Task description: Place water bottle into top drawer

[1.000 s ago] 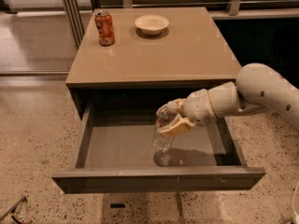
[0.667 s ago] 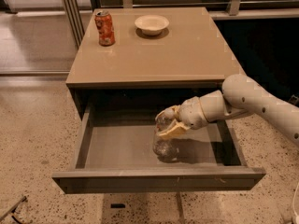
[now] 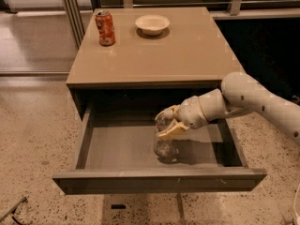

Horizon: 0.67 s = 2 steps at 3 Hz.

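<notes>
Since a second ago I have lowered the gripper a little into the top drawer, jaws still pinching the upright water bottle, whose base now seems to rest on the drawer floor, so I judge release is near.

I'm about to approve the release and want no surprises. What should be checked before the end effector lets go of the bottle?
1. Top drawer pulled open: ok.
2. Water bottle inside the drawer walls, roughly upright: ok.
3. End effector closed on the bottle's upper part: ok.
4. Bottle base resting on the drawer floor: cannot tell.
5. Drawer floor beside the bottle free of other items: ok.
6. Soda can and bowl on the tabletop, far from the arm: ok.
</notes>
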Tool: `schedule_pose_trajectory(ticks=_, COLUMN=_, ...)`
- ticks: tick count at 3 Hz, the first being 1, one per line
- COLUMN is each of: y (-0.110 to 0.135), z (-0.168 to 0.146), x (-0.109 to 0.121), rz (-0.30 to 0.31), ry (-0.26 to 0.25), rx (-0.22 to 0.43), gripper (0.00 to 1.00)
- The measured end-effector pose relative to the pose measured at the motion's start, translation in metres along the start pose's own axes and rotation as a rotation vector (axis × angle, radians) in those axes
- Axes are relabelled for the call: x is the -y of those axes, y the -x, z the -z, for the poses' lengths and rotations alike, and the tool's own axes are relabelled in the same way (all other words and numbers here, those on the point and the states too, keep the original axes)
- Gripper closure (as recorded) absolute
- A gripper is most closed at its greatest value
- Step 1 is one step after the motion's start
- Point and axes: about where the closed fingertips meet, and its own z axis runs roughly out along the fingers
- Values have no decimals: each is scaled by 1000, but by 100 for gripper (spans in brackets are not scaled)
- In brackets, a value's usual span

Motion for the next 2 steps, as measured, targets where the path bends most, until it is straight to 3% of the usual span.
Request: schedule_pose_trajectory(ticks=2, y=4, z=4, x=1, rz=3, ry=9, rx=-43, gripper=100)
